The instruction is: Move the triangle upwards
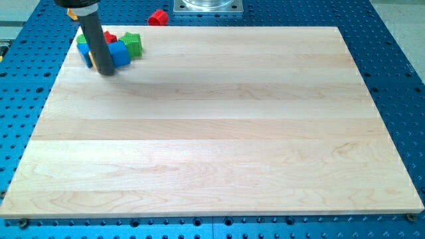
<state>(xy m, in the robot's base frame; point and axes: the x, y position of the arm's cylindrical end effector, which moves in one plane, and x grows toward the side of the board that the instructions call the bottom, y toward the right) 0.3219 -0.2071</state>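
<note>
Several small blocks are clustered in the board's top-left corner. A green block (133, 43) is on the cluster's right, a blue block (120, 54) is just below it, and a red block (109, 36) is behind the rod. At the view's left of the rod, a green piece (81, 38), a blue piece (85, 52) and a thin yellow-orange edge (92, 62) show. I cannot tell which block is the triangle. My dark rod stands in front of the cluster, with my tip (107, 71) on the board touching the blue block's lower left.
A red block (157, 17) lies off the wooden board (212, 133), on the blue perforated table near the grey metal base (208, 5) at the view's top. The board's top-left corner is close to the cluster.
</note>
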